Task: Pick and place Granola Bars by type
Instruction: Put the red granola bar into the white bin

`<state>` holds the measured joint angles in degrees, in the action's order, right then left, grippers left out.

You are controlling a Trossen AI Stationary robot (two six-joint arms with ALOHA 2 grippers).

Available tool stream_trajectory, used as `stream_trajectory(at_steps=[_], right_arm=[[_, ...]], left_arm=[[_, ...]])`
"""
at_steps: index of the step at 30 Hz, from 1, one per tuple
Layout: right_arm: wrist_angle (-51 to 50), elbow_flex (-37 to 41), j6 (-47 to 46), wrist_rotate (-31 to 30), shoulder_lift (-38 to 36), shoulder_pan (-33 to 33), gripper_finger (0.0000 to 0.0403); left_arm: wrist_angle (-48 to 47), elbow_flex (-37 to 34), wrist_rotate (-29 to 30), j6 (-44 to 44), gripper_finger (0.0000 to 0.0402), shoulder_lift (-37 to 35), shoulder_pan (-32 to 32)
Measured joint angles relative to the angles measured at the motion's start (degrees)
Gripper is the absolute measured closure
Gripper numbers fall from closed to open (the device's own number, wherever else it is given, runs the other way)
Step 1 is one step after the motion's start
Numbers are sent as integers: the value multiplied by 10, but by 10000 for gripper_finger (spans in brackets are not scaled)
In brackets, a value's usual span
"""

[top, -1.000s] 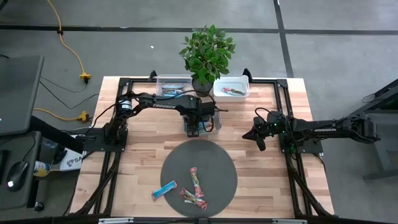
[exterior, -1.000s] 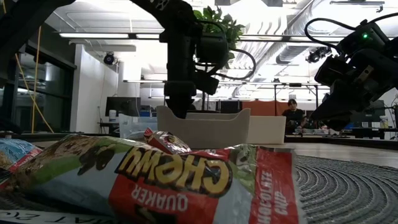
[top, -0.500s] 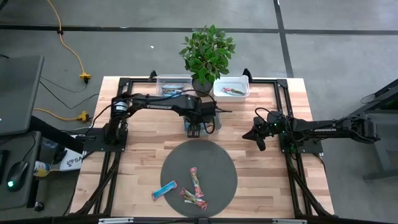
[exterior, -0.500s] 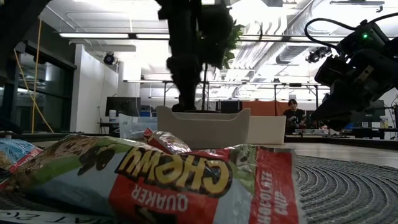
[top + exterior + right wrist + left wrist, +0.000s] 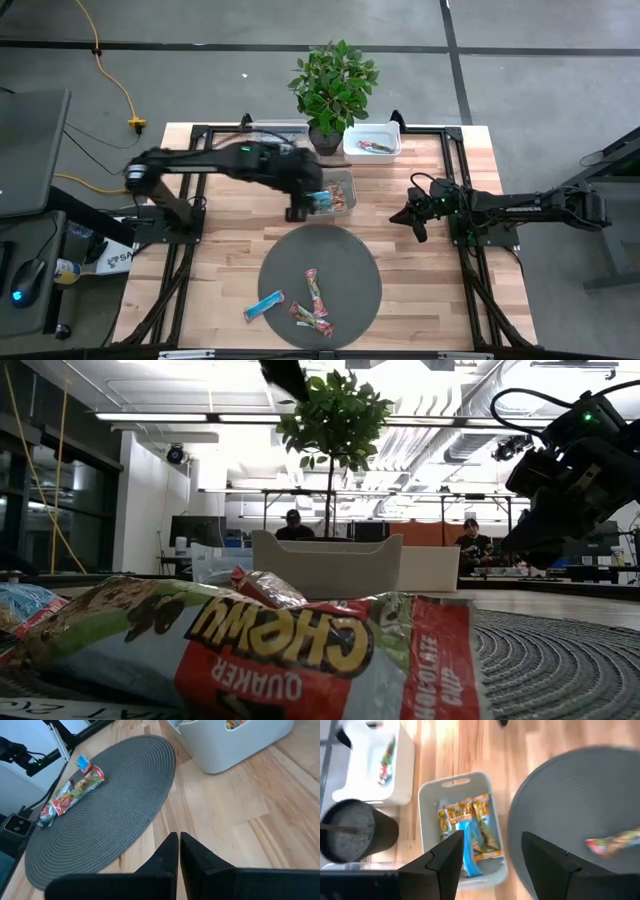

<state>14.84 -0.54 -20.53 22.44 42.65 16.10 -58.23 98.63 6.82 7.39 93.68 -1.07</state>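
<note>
Granola bars lie on the round grey mat (image 5: pixel 320 262): a blue one (image 5: pixel 264 305) and two red/pink ones (image 5: pixel 317 290) (image 5: pixel 310 318). More yellow-brown bars (image 5: pixel 482 827) and a blue bar (image 5: pixel 469 847) lie in the middle bin (image 5: pixel 345 180). My left gripper (image 5: pixel 492 837) is open and empty, raised above that bin's near left corner (image 5: pixel 297 211). My right gripper (image 5: pixel 415 222) is shut and empty, hovering right of the bin, over the wood beside the mat (image 5: pixel 178 842). A red-and-green bar (image 5: pixel 300 645) fills the low view's foreground.
A white bin (image 5: pixel 372 142) holding a red bar and a clear bin (image 5: pixel 280 130) stand at the far edge on either side of a potted plant (image 5: pixel 333 85). A black frame (image 5: pixel 185 240) borders the table. Bare wood lies left and right of the mat.
My left gripper has risen out of the middle bin, leaving the low view through its top, and has drifted a little toward the table's left and near edges as the arm swung. The bars in the bin now show uncovered.
</note>
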Motion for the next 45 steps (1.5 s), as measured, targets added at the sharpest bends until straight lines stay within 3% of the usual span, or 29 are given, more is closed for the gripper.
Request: stream_trajectory(at_steps=[8, 14, 22, 28, 35, 40, 45], right_arm=[[0, 0, 0, 0, 0, 0, 403], [0, 0, 0, 0, 0, 0, 403], [0, 0, 0, 0, 0, 0, 403], [0, 0, 0, 0, 0, 0, 403], [0, 0, 0, 0, 0, 0, 403], [0, 0, 0, 0, 0, 0, 403], [0, 0, 0, 0, 0, 0, 403]], left_arm=[[-70, 0, -9, -74, 209, -147, 53], [-164, 0, 33, -203, 209, -225, 128], [-243, -11, 105, -406, 209, -240, 281], [-241, -106, 113, -526, 209, -237, 397], [-111, -259, 50, -640, 209, -237, 480], [35, -343, 14, -689, 209, -223, 488], [132, -383, -6, -710, 209, -185, 487]])
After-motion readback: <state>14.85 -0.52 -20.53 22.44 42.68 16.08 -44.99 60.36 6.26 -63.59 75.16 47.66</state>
